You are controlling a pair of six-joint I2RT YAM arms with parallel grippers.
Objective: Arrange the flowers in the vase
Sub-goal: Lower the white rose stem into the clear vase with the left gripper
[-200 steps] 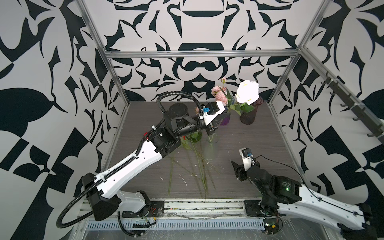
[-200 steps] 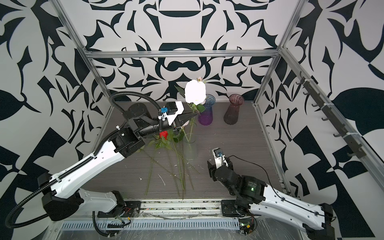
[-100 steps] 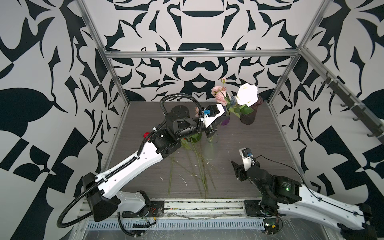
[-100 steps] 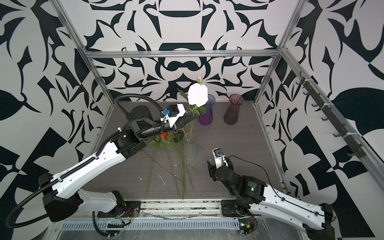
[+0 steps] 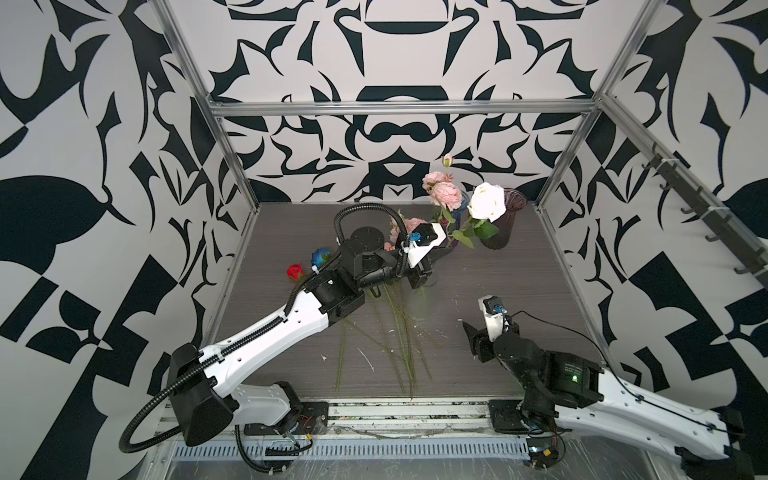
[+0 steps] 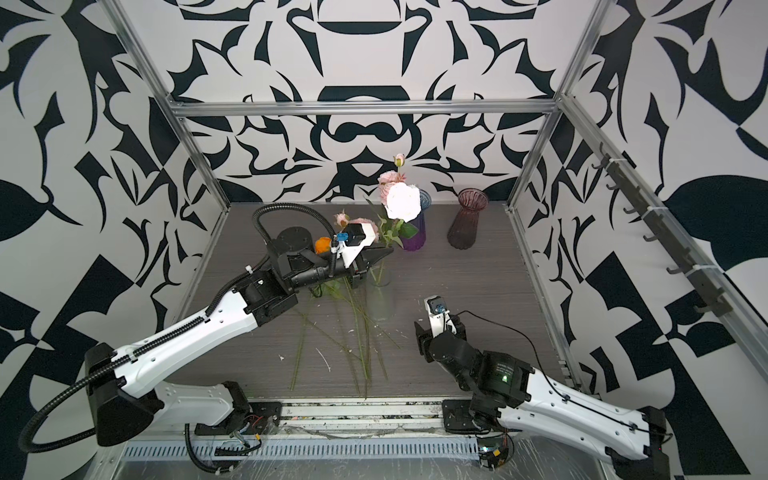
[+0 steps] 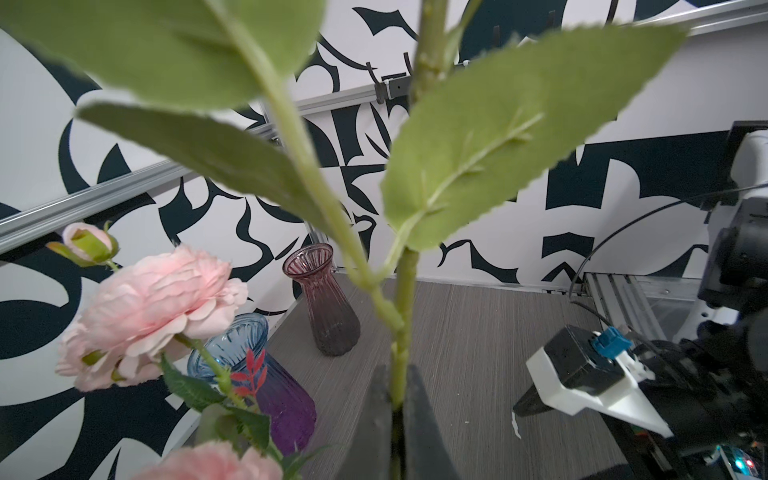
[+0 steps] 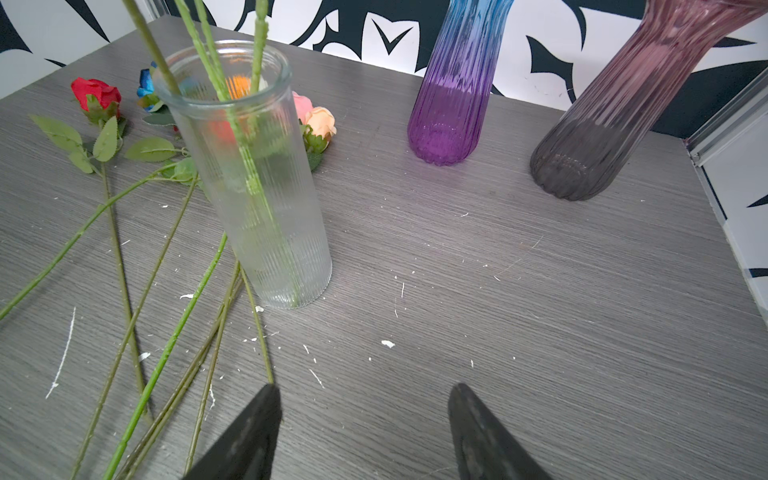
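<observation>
1. The tabletop (image 5: 519,270) is as it was a second ago. The blue-to-purple vase (image 6: 417,232) and the plum vase (image 6: 465,224) stand by the back edge, towards the back right corner, and neither has shifted.
2. My left arm (image 5: 282,332) has come down over the last second. The left gripper (image 7: 395,370) stays pinched narrow on the white rose's green stem, below its leaves.
3. The right gripper (image 8: 361,390) has not moved. Its jaws are wide apart with nothing between them, hovering over the front right part of the tabletop.
4. The clear vase (image 8: 249,166) stands near the middle of the tabletop. Several stems pass through its mouth, and the pink blooms (image 7: 153,307) rise above it.
5. The white rose (image 5: 486,201) has sunk with the arm. I judge its stem is being fed into the clear vase, though I cannot see the stem's tip against the rim.
6. The red rose (image 5: 295,272), blue rose (image 5: 319,257), orange rose (image 6: 322,244) and peach rose (image 8: 322,120) lie untouched on the tabletop. They are on the left-edge side of the clear vase, with stems running to the front edge, so most of the arranging is left.
</observation>
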